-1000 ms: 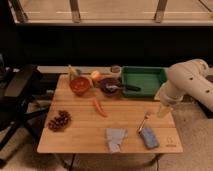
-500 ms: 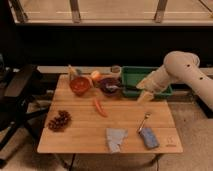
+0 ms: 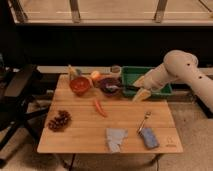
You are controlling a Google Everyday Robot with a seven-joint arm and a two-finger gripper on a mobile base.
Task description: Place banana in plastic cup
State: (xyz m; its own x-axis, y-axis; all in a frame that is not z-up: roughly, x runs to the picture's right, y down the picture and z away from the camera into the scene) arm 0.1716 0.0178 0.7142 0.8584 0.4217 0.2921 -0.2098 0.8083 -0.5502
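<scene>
The banana [image 3: 73, 72] is a small pale-yellow fruit that stands behind the red-orange bowl [image 3: 80, 85] at the back left of the wooden table [image 3: 85, 137]. The plastic cup [image 3: 116, 70] is a small pale cup at the back, just behind the dark purple bowl [image 3: 110, 85]. My gripper [image 3: 140, 88] hangs at the front left corner of the green tray [image 3: 150, 75], to the right of the purple bowl. Its pale fingers [image 3: 142, 95] are spread apart and hold nothing. It is far from the banana.
A round yellow-red fruit [image 3: 95, 75] sits between the two bowls. An orange carrot [image 3: 100, 107] lies mid-table. Dark grapes [image 3: 59, 121] are at the front left. A grey cloth [image 3: 116, 139], a fork [image 3: 144, 121] and a blue sponge [image 3: 148, 138] are at the front. A black chair [image 3: 20, 92] stands at the left.
My arm has swung from the table's right edge to the left and back, and the gripper now points left at the tray's front corner near the purple bowl.
</scene>
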